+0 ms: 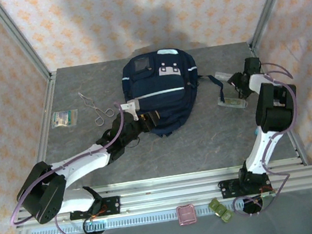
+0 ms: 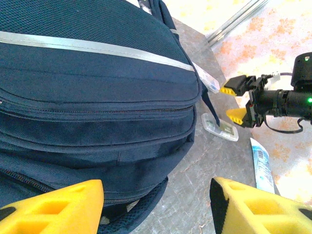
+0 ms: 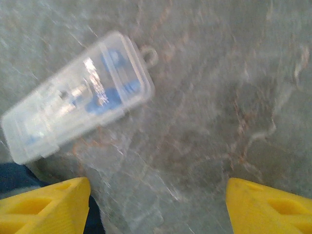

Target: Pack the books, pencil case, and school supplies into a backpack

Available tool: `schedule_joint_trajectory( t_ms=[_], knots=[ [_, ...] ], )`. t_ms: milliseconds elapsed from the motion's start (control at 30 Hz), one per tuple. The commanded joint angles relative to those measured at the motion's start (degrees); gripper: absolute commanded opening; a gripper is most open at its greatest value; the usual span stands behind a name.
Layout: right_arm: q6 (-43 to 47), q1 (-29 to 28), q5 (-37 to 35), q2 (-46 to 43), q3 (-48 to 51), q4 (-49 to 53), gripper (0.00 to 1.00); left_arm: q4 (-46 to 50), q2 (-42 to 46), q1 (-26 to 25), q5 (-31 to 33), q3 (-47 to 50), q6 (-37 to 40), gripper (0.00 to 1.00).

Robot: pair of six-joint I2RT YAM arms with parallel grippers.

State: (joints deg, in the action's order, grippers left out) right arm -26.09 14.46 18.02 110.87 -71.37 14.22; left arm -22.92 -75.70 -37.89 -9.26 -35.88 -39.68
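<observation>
Clear packet [image 3: 78, 97]: blue marks, perhaps print, too blurred.

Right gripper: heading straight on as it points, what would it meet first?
Likely the bare grey tabletop; the right gripper, jaws open, aims just beside the small clear plastic case with blue contents.
</observation>
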Motion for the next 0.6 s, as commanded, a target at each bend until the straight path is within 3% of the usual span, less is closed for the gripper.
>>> schedule_joint_trajectory(
  t_ms=[0,333,567],
  knots=[
    [-0.1,0.4,0.9,-5.2,4.2,2.7,0.73,-3.4,-1.6,-0.3,-1.0,0.8,-0.8,0.60],
    [2.1,-3.6,7.9,-18.5,19.0,3.8,0.72,-5.9,-5.4,-0.3,-3.5,-0.5,-1.5,0.60],
    [3.2,-6.9,0.3,-21.9,21.8,6.1,0.73,-5.1,-6.2,-0.3,-4.2,-1.9,-1.5,0.60]
  ],
)
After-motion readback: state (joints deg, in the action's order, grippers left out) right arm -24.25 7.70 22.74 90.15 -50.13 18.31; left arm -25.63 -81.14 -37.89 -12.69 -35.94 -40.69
